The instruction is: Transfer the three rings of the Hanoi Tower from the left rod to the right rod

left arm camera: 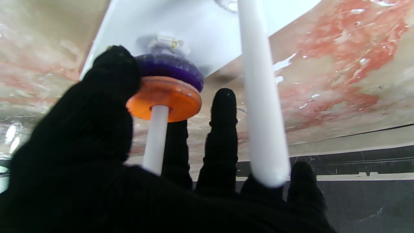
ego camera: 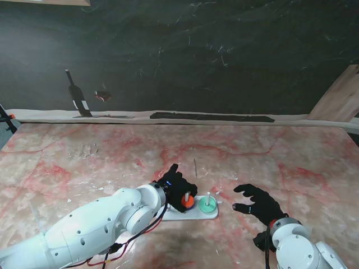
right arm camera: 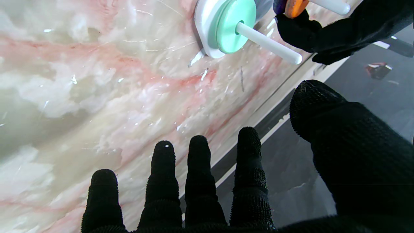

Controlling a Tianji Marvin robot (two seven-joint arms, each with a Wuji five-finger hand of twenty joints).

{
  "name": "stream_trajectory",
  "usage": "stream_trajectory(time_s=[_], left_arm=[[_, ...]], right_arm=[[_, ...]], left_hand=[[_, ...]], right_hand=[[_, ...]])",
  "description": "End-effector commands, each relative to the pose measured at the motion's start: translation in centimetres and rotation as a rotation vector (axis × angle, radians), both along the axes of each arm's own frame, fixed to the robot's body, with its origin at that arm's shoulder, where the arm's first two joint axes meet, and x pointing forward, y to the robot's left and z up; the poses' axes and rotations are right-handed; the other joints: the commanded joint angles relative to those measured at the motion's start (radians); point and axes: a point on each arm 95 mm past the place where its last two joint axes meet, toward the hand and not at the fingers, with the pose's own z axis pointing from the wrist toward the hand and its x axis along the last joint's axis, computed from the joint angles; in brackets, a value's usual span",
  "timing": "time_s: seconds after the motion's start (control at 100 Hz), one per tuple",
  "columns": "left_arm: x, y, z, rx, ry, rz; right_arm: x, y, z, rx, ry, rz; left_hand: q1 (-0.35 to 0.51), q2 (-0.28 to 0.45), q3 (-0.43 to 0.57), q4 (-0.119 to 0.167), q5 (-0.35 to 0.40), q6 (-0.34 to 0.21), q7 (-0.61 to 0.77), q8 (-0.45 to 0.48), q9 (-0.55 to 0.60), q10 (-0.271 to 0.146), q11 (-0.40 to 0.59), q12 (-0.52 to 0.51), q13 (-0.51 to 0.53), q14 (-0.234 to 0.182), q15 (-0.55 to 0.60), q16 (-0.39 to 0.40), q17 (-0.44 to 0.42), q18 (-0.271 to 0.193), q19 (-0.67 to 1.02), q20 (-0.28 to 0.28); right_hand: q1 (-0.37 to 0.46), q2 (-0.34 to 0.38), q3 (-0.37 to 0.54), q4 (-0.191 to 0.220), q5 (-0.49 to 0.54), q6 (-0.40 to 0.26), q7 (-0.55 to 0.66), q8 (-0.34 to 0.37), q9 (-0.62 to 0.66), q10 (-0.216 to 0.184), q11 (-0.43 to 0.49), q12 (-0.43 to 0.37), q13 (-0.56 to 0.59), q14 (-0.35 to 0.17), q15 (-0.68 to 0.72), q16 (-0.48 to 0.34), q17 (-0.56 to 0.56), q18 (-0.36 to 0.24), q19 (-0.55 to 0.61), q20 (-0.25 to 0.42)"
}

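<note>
A white Hanoi Tower base sat on the pink-veined marble table, well in from the table's near edge and roughly midway along it. A green ring rested on the base's right rod. An orange ring sat on a purple ring around another rod. The left hand, in a black glove, curled beside the orange ring; its thumb appeared to touch the rim, though a firm grip could not be confirmed. The right hand hovered just right of the base, fingers spread and holding nothing.
</note>
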Motion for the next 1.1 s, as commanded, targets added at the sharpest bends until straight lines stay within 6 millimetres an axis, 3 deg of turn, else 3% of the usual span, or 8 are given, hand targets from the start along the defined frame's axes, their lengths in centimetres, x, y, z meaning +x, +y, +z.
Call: stream_trajectory(time_s=[0.0,0.42,1.09], left_arm=[[0.0,-0.2,0.4,-0.005,-0.004,-0.006],[0.0,-0.2,0.7,0.02,0.009,-0.014],[0.2,-0.5,1.6,0.041,0.012,-0.034]], right_arm=[[-0.3,0.2,-0.1,0.003,0.005,0.0],[-0.3,0.1,-0.2,0.003,0.006,0.002],[-0.3,0.1,-0.2,0.009,0.02,0.006]], left_hand=[[0.056,0.06,0.072,0.063,0.071,-0.046,0.106,0.041,0.025,-0.018,0.017,0.016,0.018,-0.002,0.017,0.015,-0.007,-0.002,0.008,0.027],[0.051,0.059,0.087,0.069,0.071,-0.042,0.098,0.03,0.029,-0.019,0.015,0.015,0.024,-0.008,0.024,0.017,-0.005,-0.003,0.021,0.024],[0.043,0.059,0.094,0.058,0.071,-0.04,0.077,0.002,0.034,-0.02,0.006,0.009,0.026,-0.007,0.033,0.017,-0.002,-0.007,0.044,0.008]], right_hand=[[0.001,0.001,-0.02,0.033,-0.032,0.008,0.006,-0.009,-0.017,0.002,0.016,0.004,0.0,0.003,0.009,0.009,-0.007,-0.008,-0.012,0.021],[0.003,-0.001,-0.018,0.033,-0.037,0.009,0.006,-0.009,-0.018,0.001,0.016,0.004,-0.001,0.002,0.008,0.009,-0.006,-0.009,-0.01,0.022],[0.009,-0.003,-0.015,0.032,-0.038,0.011,0.007,-0.01,-0.026,0.002,0.016,0.004,-0.004,0.004,0.009,0.009,-0.005,-0.012,-0.004,0.023]])
